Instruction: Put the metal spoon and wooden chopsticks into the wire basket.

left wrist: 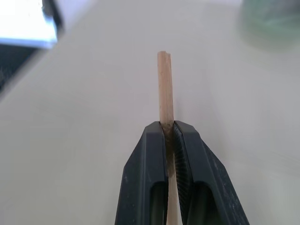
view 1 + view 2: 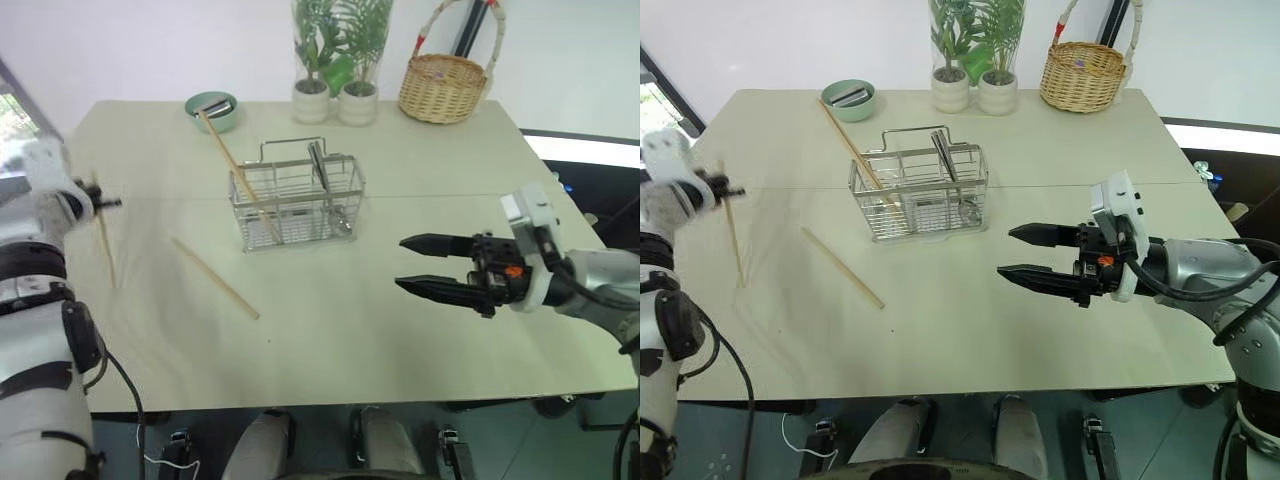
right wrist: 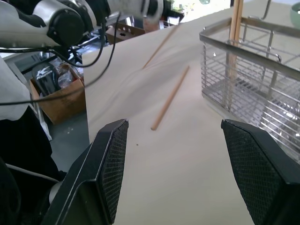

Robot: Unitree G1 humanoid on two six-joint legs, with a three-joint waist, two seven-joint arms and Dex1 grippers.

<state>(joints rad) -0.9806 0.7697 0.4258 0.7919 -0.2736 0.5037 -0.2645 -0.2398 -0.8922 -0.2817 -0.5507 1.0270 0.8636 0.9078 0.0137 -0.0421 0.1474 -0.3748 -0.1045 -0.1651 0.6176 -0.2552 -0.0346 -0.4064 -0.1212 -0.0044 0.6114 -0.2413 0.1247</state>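
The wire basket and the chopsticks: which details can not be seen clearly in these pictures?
- Wire basket: the mesh blurs the spoon's lower end, head views.
- Held chopstick: the left gripper covers its lower part, left wrist view.
- Green bowl: its contents are too small, head views.
- Chopsticks in the basket: their tops are cut by the edge, right wrist view.

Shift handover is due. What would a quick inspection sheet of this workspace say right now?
Surface: pale table, flat, no spills.
Job's things: wire basket mid-table holding two chopsticks and a spoon; another chopstick lies loose.
Clutter: green bowl, two plant pots, wicker basket along the far edge.
Hands: left hand shut on a fourth chopstick; right hand open, holding nothing.
Cables: black cable below the table's near edge.
Surroundings: cardboard box on the floor.
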